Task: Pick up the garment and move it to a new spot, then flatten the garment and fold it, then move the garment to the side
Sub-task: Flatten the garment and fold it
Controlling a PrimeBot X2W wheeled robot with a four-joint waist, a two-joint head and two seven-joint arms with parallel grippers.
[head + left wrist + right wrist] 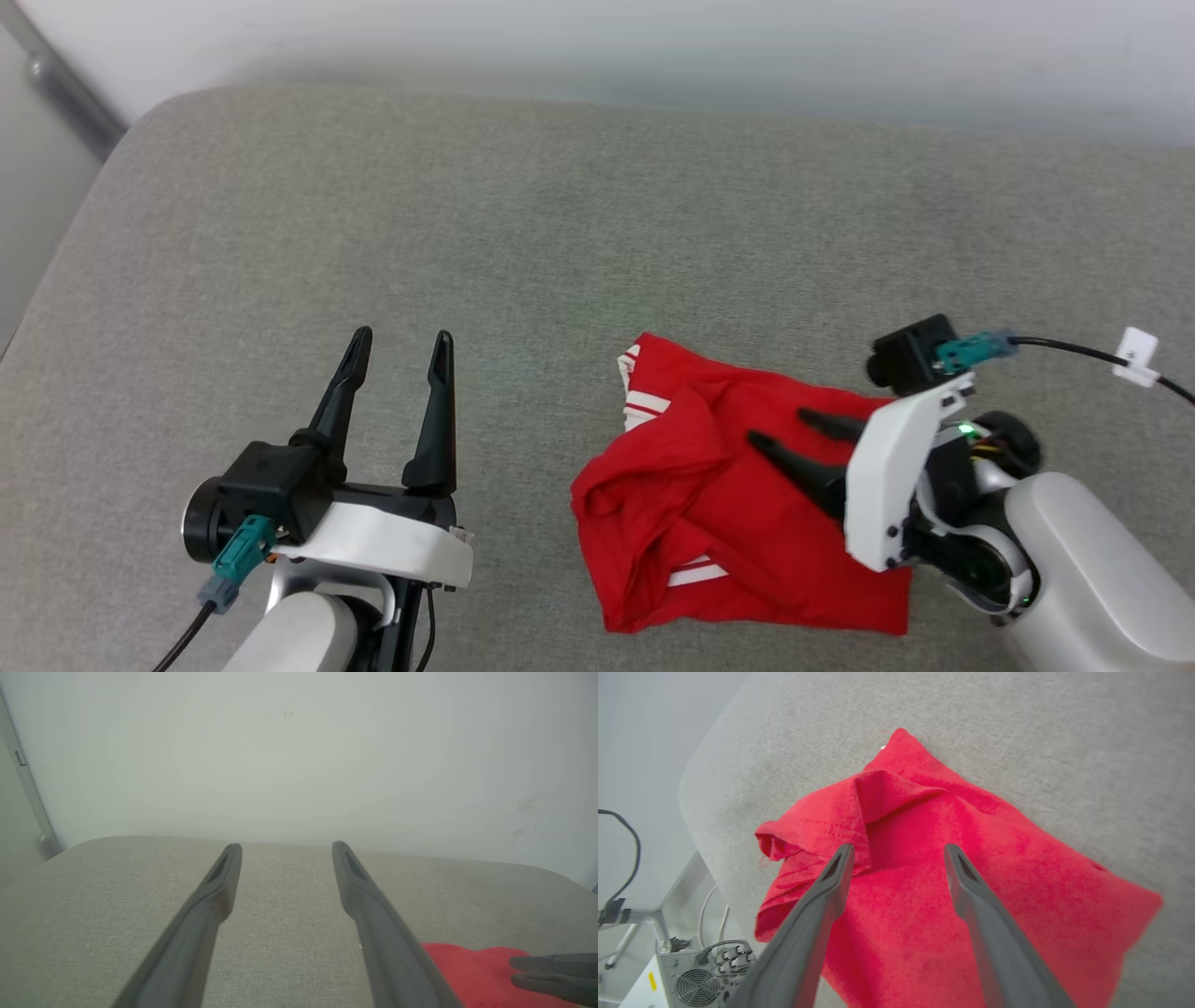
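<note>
A: From the head, where do we find the jersey [691, 504]?
B: Crumpled on the bench [560, 233], under our right gripper [777, 425], jaws spread.
A: Left wrist?
B: Our left gripper [286, 845], jaws spread over grey bench, jersey edge at lower right.
A: Right wrist?
B: Jaws parted above the red folds.
</note>
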